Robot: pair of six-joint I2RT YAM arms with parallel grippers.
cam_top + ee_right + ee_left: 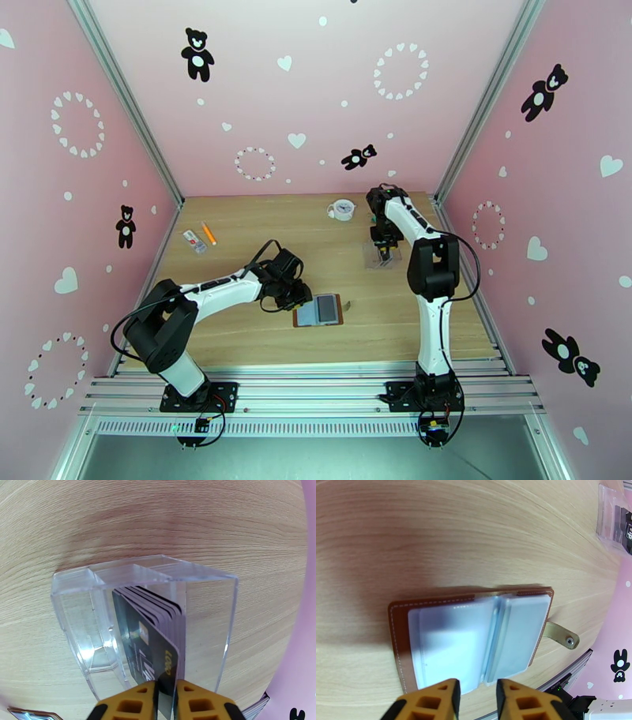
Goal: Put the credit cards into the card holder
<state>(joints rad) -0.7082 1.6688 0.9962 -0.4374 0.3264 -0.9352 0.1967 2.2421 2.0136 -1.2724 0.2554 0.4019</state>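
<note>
A: Though the card holder (pixel 318 310) lies open mid-way across the worktop (pixel 261 339) from above, left pincer (pixel 302 298) just left of it, any worries?
B: Left wrist: fingers (pixel 434 701) apart, empty, nothing pinning the holder; it may skid when loaded.
A: Right wrist?
B: Right pincer (pixel 165 695) straddling the front of the credit cards (pixel 158 638) in the clear stand (pixel 79 610), far right. Might lift two, or tip the stand.

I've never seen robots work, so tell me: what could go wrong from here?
The right gripper straddles the front card of tightly packed credit cards, so a neighbour may come up too, or the clear stand may lift with it. The card holder lies open and could slide when a card pushes in.
</note>
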